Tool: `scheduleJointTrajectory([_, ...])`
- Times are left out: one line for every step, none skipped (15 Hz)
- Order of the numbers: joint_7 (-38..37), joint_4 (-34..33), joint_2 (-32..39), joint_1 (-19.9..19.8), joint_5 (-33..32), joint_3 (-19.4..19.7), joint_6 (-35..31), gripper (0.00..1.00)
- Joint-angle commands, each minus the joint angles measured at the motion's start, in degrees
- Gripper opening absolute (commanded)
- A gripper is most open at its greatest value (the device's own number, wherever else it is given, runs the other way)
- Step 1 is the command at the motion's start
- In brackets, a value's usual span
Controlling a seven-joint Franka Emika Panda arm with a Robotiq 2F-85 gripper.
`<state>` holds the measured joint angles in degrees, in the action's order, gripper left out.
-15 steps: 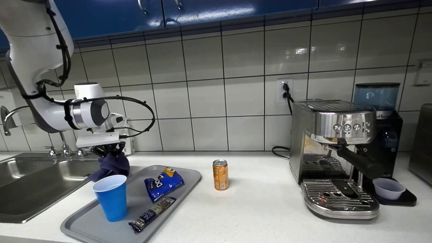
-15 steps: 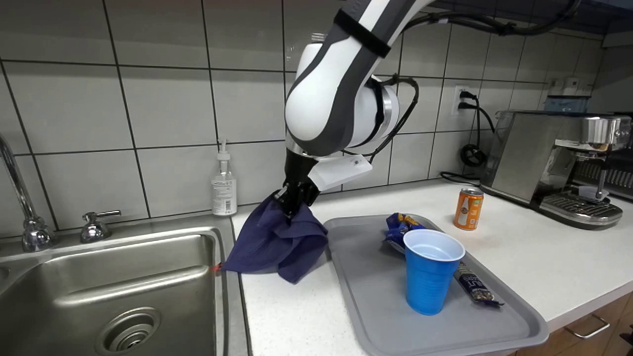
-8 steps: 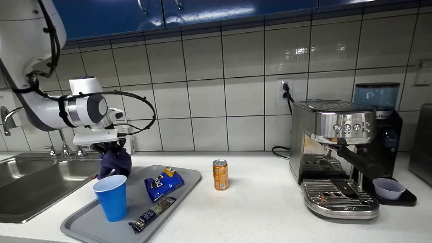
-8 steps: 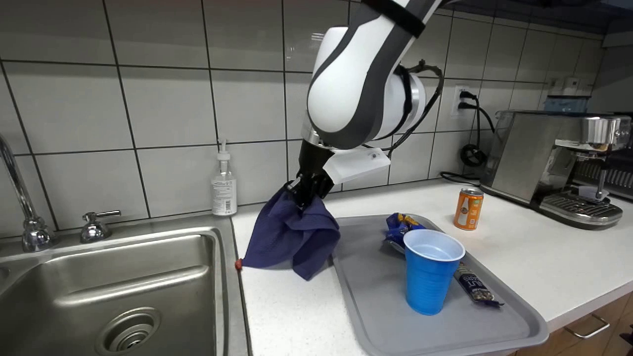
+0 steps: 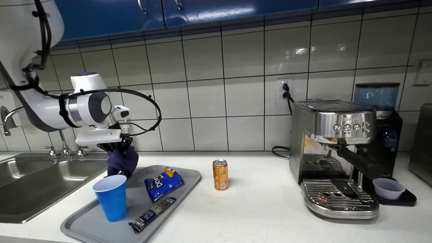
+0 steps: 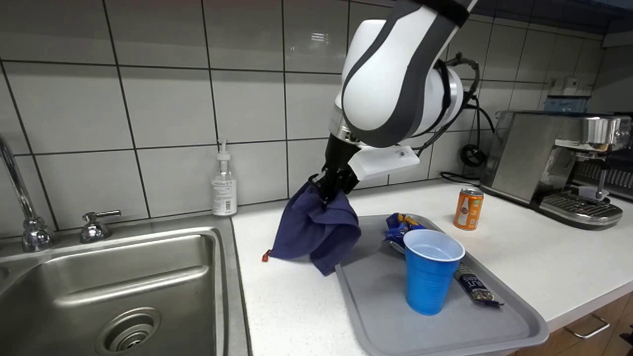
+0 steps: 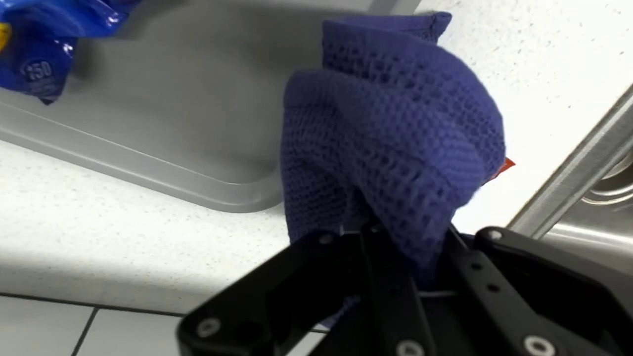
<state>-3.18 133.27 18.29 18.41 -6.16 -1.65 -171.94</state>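
Note:
My gripper [image 7: 408, 242] is shut on a dark purple-blue cloth [image 7: 385, 133], which bunches between its fingers and hangs down in folds. In both exterior views the gripper [image 5: 116, 145] [image 6: 330, 192] holds the cloth [image 5: 123, 162] [image 6: 316, 227] over the counter between the sink and the grey tray [image 6: 376, 306]. The cloth's lower edge is near the tray's edge; I cannot tell whether it touches. A small red tag [image 6: 266, 255] shows at one corner. On the tray are a blue cup [image 6: 430, 277], a blue chip bag [image 5: 164, 184] and a dark wrapped bar [image 5: 152, 214].
An orange can [image 5: 220, 175] stands on the counter beside the tray. A metal sink [image 6: 123, 287] with a faucet [image 6: 27, 207] lies on the cloth's other side. A soap bottle [image 6: 224, 185] stands by the tiled wall. A coffee machine [image 5: 334, 135] stands farther along the counter.
The gripper and cloth have moved away from the sink toward the tray. The cloth's tagged corner has left the sink edge and is now over the counter. Other objects have not moved.

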Motion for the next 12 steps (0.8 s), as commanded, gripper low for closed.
scheduleJointTrajectory([-3.2,4.4,-4.1,1.1,-0.8,3.0,-1.6,0.02])
scheduleJointTrajectory([-3.6,4.9,-4.4,1.4,-0.9,3.8,-1.8,0.02])
scheduleJointTrajectory([-4.2,5.3,-4.6,1.8,-1.1,4.8,-1.8,0.02])
scheduleJointTrajectory([-4.6,5.6,-4.8,2.1,-1.2,5.7,-1.8,0.02])
scheduleJointTrajectory([-5.1,5.9,-4.9,2.4,-1.2,6.6,-1.9,0.02])
scheduleJointTrajectory([-5.7,6.2,-5.0,2.9,-1.4,7.8,-1.8,0.02])
scheduleJointTrajectory([-6.0,6.5,-5.1,3.0,-1.3,8.5,-2.0,0.02])
scheduleJointTrajectory([-6.6,6.7,-5.1,3.6,-1.5,9.6,-1.9,0.02])
scheduleJointTrajectory([-7.0,7.0,-5.3,3.9,-1.5,10.5,-1.9,0.02])
scheduleJointTrajectory([-7.6,7.2,-5.4,4.4,-1.6,11.6,-2.0,0.02])
scheduleJointTrajectory([-8.1,7.6,-5.6,4.9,-1.7,12.7,-2.1,0.02])
scheduleJointTrajectory([-8.6,7.8,-5.8,5.5,-1.8,13.7,-2.2,0.02])
